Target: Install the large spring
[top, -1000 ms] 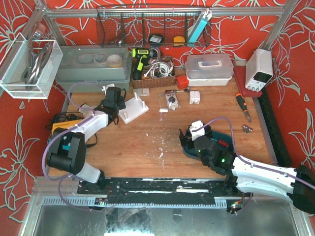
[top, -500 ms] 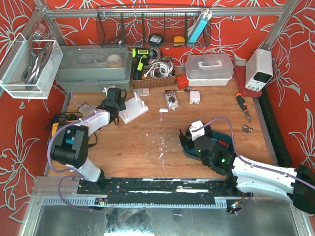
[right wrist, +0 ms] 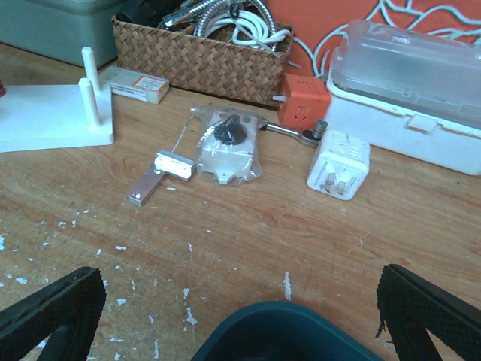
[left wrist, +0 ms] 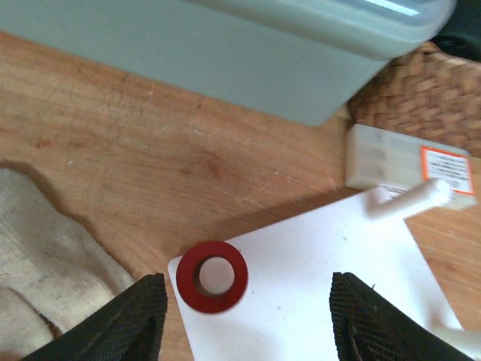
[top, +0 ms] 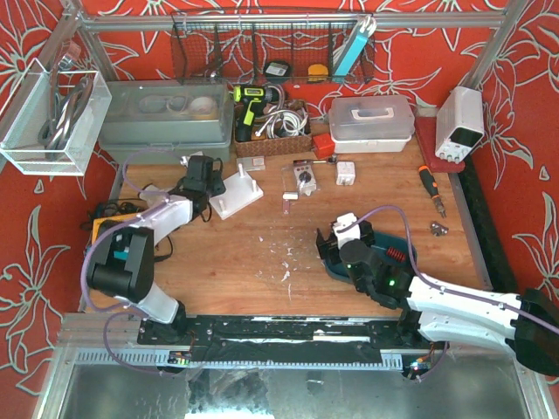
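Note:
A red spring (top: pixel 395 255) lies in the dark teal tray (top: pixel 384 262) at the right, behind my right gripper (top: pixel 336 241). That gripper (right wrist: pixel 240 320) is open at the tray's left rim, holding nothing. My left gripper (top: pixel 203 171) hovers at the corner of the white peg plate (top: pixel 236 194). In the left wrist view its jaws (left wrist: pixel 248 323) stand open and empty. A red ring (left wrist: pixel 211 276) lies flat on the plate's corner (left wrist: pixel 316 286) between and ahead of the fingers (left wrist: pixel 143 316). Three white pegs (right wrist: pixel 89 79) stand upright on the plate.
A grey bin (top: pixel 166 122) and a wicker basket (top: pixel 275 140) stand behind the plate. A small labelled box (left wrist: pixel 406 162) and a cloth (left wrist: pixel 45 248) lie beside it. A bagged part (right wrist: pixel 225 147), a metal bracket (right wrist: pixel 158 177), a white plug (right wrist: pixel 338 165) and a lidded box (top: pixel 371 122) occupy mid-table.
The left gripper's jaws have opened wider over the plate corner. The right gripper has barely moved.

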Available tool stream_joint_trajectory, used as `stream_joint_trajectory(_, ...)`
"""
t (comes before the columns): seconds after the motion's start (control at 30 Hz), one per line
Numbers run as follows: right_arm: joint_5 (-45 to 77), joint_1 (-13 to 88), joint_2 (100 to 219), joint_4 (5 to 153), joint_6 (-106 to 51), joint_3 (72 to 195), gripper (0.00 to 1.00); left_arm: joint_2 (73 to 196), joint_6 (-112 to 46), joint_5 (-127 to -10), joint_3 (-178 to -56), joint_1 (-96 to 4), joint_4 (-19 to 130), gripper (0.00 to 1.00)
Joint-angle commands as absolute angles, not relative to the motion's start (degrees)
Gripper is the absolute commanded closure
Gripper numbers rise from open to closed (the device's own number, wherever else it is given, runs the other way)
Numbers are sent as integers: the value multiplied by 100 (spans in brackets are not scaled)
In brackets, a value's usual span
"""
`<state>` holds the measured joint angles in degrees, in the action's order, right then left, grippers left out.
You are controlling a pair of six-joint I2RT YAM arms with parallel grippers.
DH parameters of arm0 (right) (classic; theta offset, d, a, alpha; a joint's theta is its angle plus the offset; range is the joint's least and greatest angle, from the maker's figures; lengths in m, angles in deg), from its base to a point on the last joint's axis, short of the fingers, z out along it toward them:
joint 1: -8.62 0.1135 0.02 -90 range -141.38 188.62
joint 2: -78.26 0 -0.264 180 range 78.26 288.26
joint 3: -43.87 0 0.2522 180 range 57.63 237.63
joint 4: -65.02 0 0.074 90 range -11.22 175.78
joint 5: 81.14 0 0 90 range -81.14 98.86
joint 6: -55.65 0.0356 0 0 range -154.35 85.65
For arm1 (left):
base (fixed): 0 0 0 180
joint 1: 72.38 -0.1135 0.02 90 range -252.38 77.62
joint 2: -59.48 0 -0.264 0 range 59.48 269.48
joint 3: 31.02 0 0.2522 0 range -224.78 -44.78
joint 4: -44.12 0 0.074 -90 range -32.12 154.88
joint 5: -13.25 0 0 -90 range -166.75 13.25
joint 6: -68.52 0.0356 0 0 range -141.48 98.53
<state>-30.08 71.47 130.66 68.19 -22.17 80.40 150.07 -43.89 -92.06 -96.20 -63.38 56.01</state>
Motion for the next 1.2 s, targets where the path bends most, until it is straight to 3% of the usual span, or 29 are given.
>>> stream_joint_trajectory(0.0,-3495,7083,13073,7207,-1689,8266,1,14145,-4729,-8879,-9316,-6330,5542,36)
stream_joint_trajectory(0.17,-3654,6644,13085,8327,-513,8604,1,13084,-4831,-8497,-8662,-6074,5340,28)
stream_joint_trajectory(0.33,-2461,5641,13180,10005,539,9126,1,12013,-4622,-8534,-7897,-5246,4737,11)
stream_joint_trajectory(0.47,-2077,5478,13005,10743,1241,9140,3,11574,-4359,-8817,-7498,-4323,4443,0)
stream_joint_trajectory(0.67,-1497,5459,12747,10896,1426,9173,12,11432,-4105,-8980,-7264,-3395,4225,0)
stream_joint_trajectory(0.8,-1463,5380,12847,10501,1479,8984,35,11538,-3699,-8851,-6949,-2974,3633,0)
stream_joint_trajectory(0.87,-1389,5335,13071,10323,1512,8951,41,11573,-3506,-8801,-6706,-2949,3216,0)
stream_joint_trajectory(1.03,-896,5201,13618,9777,1772,8875,51,11998,-3296,-8963,-6863,-2948,3360,0)
stream_joint_trajectory(1.17,-1113,5184,13944,9556,1930,8858,53,11985,-3303,-9058,-6837,-2946,3365,0)
